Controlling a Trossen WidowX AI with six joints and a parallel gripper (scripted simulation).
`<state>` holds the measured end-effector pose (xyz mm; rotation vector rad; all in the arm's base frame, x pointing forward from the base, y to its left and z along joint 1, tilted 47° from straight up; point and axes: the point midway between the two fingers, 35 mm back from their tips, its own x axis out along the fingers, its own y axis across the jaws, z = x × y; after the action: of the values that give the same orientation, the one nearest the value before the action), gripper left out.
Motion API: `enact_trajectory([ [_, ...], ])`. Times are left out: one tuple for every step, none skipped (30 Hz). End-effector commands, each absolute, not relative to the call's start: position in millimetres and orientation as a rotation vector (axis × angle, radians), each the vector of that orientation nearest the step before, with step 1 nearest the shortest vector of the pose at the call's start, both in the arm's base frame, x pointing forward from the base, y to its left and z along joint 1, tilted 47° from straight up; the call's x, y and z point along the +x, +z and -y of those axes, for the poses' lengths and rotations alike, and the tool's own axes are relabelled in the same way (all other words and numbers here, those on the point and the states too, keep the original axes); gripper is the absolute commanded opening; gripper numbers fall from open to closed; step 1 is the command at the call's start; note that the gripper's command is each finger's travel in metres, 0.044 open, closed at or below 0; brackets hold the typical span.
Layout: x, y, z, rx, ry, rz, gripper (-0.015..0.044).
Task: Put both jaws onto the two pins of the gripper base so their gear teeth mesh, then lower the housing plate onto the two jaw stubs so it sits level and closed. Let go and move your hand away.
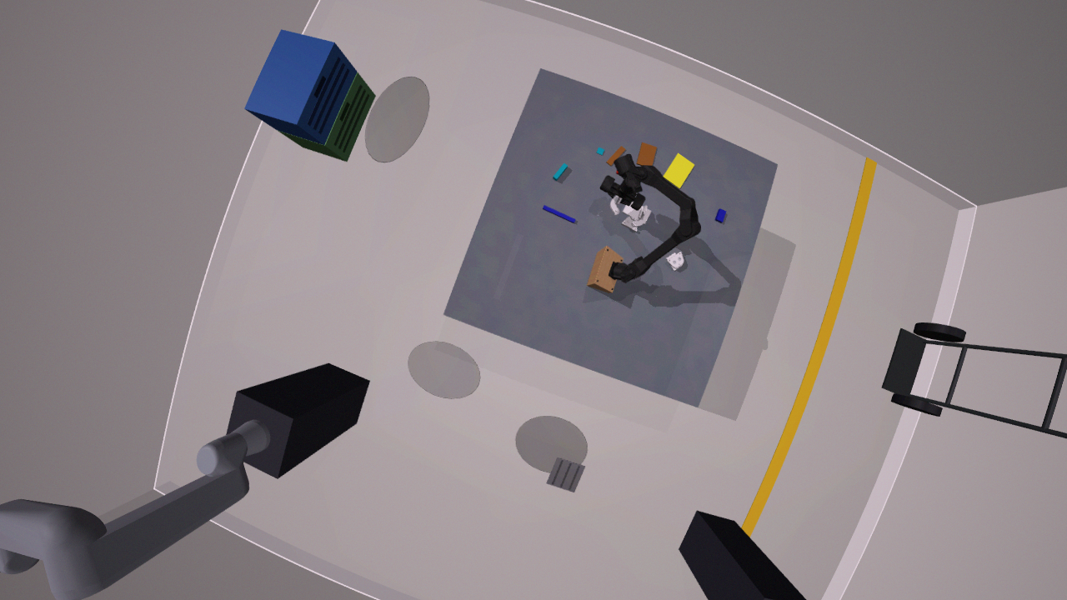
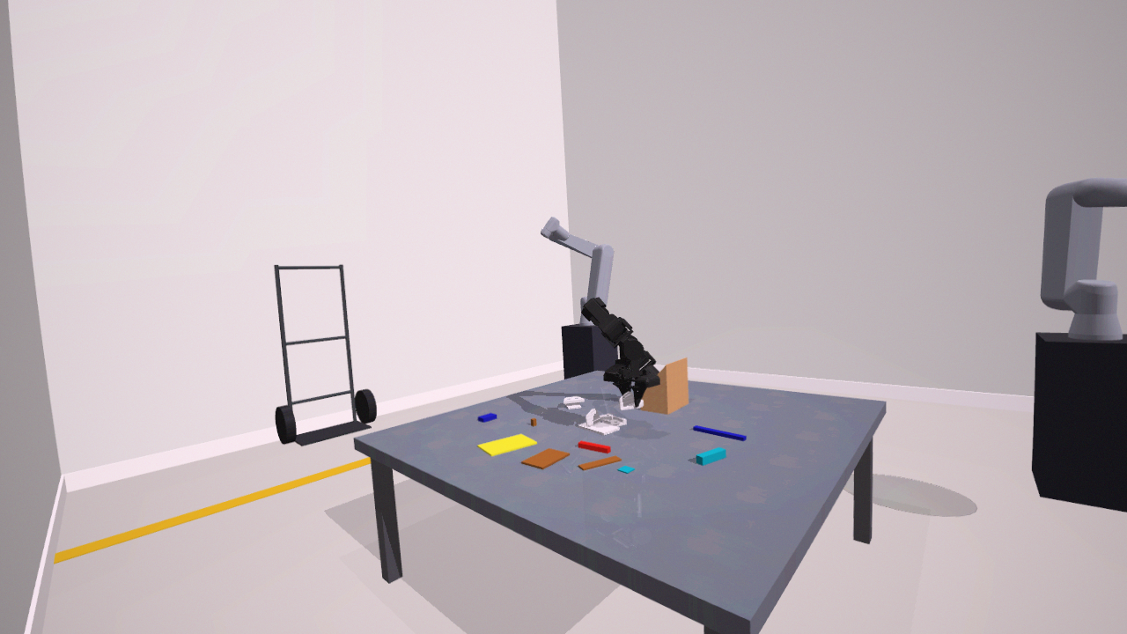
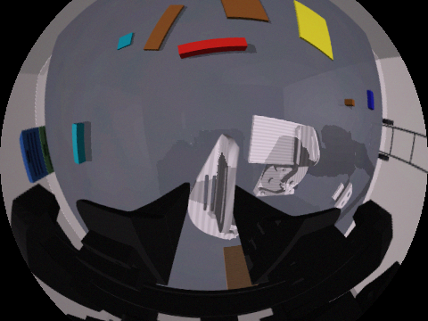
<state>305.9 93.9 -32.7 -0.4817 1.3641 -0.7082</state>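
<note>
Your hand (image 1: 625,202) (image 2: 632,400) (image 3: 210,188) pinches a white jaw (image 1: 614,206) (image 2: 628,402) (image 3: 211,196), at nine o'clock from the gripper base (image 1: 636,217) (image 2: 603,426) (image 3: 272,180) in the wrist view. It looks light, stiff, perhaps slick; grip its flat sides gently, keeping the gear teeth free.

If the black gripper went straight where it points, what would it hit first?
Probably the grey tabletop, met first by the white jaw the gripper holds; the gap below is unclear.

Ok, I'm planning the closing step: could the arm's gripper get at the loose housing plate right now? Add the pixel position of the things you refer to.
Probably not yet: the gripper (image 1: 625,200) (image 2: 631,400) (image 3: 210,188) is shut on a white jaw (image 3: 213,196), though nothing seems to cover the plate (image 1: 675,259) (image 2: 573,401) (image 3: 343,194).
</note>
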Motion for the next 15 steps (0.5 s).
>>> enact_trajectory([
  [306.8, -22.5, -83.4, -0.480, -0.719, -1.357, 0.0134],
  [307.3, -20.2, -81.0, -0.477, -0.722, -1.356, 0.0134],
  [307.7, -17.9, -78.6, -0.474, -0.725, -1.354, 0.0134],
  [308.1, -15.6, -76.2, -0.472, -0.728, -1.352, 0.0134],
  [308.5, -13.4, -73.8, -0.469, -0.731, -1.350, 0.0134],
  [308.8, -11.1, -71.4, -0.467, -0.734, -1.349, 0.0134],
  [309.1, -8.9, -69.0, -0.464, -0.737, -1.347, 0.0134],
  [309.4, -6.7, -66.6, -0.461, -0.740, -1.345, 0.0134],
  [309.6, -4.5, -64.1, -0.459, -0.743, -1.343, 0.0134],
  [309.8, -2.2, -61.7, -0.456, -0.746, -1.341, 0.0134],
  [310.0, 0.0, -59.2, -0.454, -0.749, -1.340, 0.0134],
  [310.2, 2.2, -56.7, -0.451, -0.752, -1.338, 0.0134],
  [310.3, 4.3, -54.3, -0.449, -0.755, -1.336, 0.0134],
  [310.3, 6.5, -51.8, -0.446, -0.758, -1.334, 0.0134],
  [310.4, 8.7, -49.3, -0.444, -0.761, -1.332, 0.0134],
])
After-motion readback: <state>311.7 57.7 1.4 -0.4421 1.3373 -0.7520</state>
